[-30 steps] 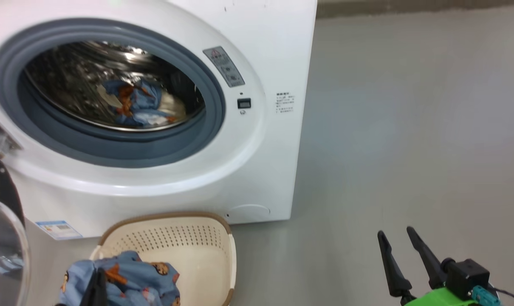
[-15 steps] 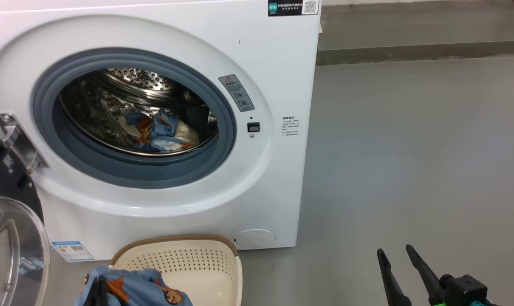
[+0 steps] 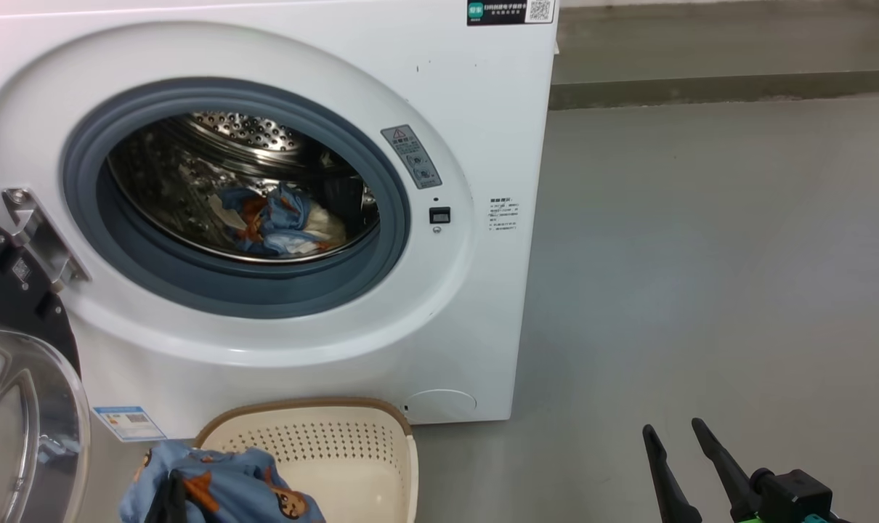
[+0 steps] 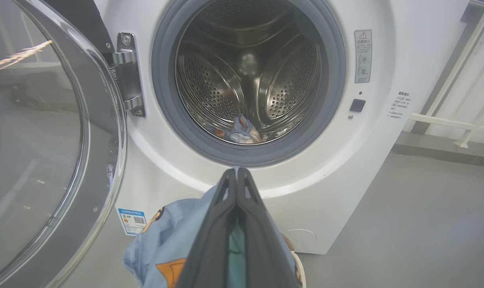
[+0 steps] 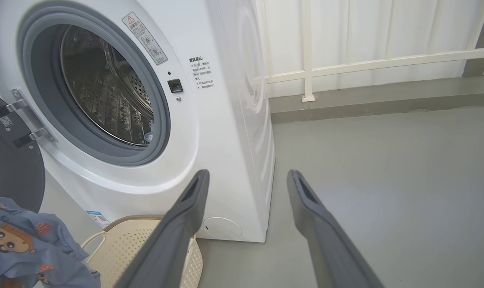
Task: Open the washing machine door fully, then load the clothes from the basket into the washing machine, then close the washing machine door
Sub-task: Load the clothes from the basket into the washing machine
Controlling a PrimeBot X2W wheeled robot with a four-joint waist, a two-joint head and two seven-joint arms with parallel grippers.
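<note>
Grey concrete floor (image 3: 701, 254) stretches away to the right of a big white front-loading washing machine (image 3: 447, 73) in the head view. Everything sits lower in the picture than a second ago, so the camera has tipped up; the machine itself has not moved. Its large round door with a glossy black rim and clear glass bowl (image 3: 18, 407) stands swung wide at the left edge. One crumpled light-blue garment with orange-brown prints (image 3: 280, 221) lies at the bottom of the steel drum. A small cream-white perforated plastic basket with a brown rim (image 3: 367, 443) sits on the floor just in front of the machine. A second light-blue cartoon-print garment (image 3: 221, 483) rides slightly higher against that rim than before, pinched in the left gripper (image 3: 169, 497). I judge loading is midway, with this piece being lifted toward the drum. The right gripper (image 3: 672, 428) hangs low at the right, well apart from everything.

From the left wrist, the two dark fingers press together with blue cloth draped beneath them. They point at the lower lip of the grey gasket, the open door to their left.

From the right wrist, the fingers stand wide with nothing between them, aimed at the machine's right front corner. The basket sits at the lower left.
</note>
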